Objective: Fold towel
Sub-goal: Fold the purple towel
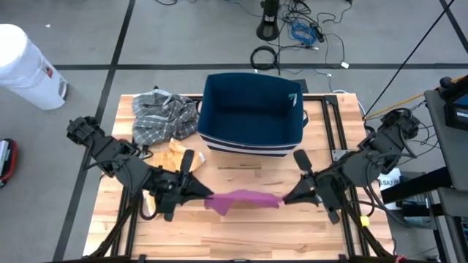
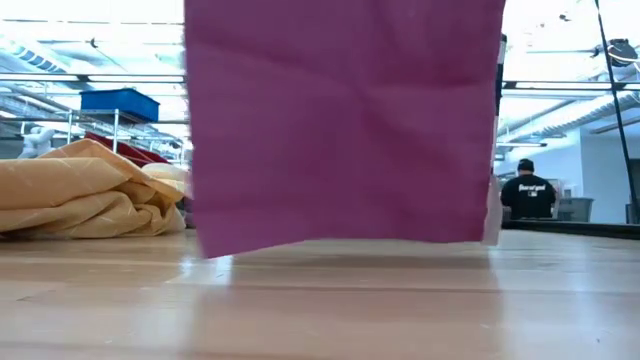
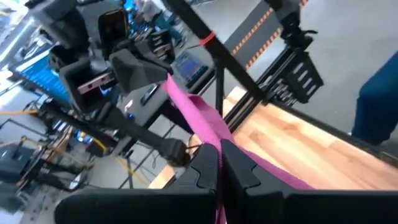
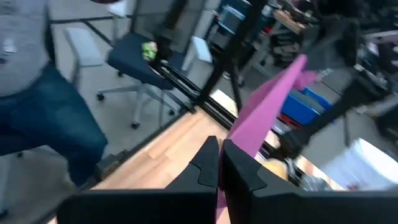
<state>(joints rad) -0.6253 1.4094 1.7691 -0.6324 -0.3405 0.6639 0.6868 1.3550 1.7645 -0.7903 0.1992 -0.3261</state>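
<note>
Wooden slatted surface (image 1: 248, 226): smooth magenta cloth towel (image 1: 243, 199) stretched taut above it, left fingers (image 1: 207, 193) pinching its 9 o'clock end, right fingers (image 1: 284, 199) its 3 o'clock end.

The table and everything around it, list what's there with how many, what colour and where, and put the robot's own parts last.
towel: one, magenta, held stretched between both end effectors above the table's near middle
yellow cloth: one, yellow-tan, crumpled on the table left of the bin
plaid cloth: one, grey and white, bunched at the table's far left
bin: one, dark blue, far middle of the table
table: one, light wood
person: one, dark top, far back in the room in the low view
left end effector: one, dark, shut on the towel's left end
right end effector: one, dark, shut on the towel's right end
</note>
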